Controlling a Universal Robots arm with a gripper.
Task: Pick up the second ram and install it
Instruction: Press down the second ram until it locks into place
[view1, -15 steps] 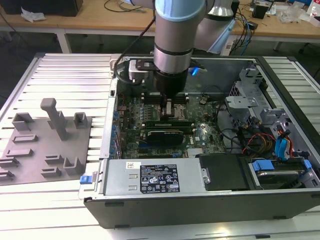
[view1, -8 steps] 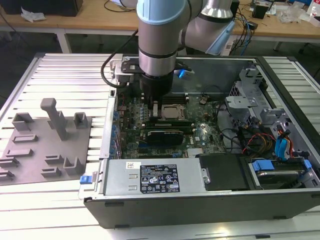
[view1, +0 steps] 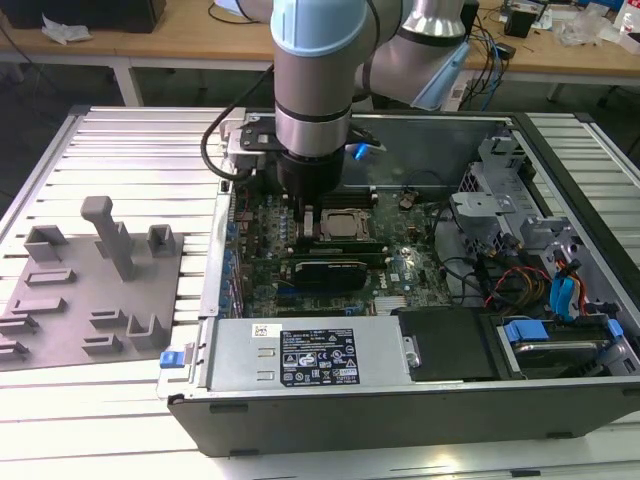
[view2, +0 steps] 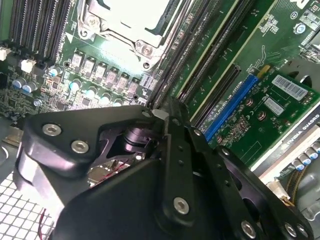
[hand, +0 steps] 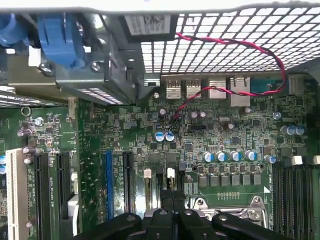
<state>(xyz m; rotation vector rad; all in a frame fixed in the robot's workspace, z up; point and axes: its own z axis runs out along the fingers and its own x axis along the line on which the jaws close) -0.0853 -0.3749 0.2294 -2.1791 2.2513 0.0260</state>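
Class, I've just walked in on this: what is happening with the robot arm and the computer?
A grey-and-blue robot arm is reaching down into an open black desktop computer case. Its black gripper hangs just above the green motherboard, beside the silver CPU socket and over the long black memory slots. Whether it is carrying a memory stick cannot be told. The grey plastic holder blocks sit on the table to the exterior view's left of the case.
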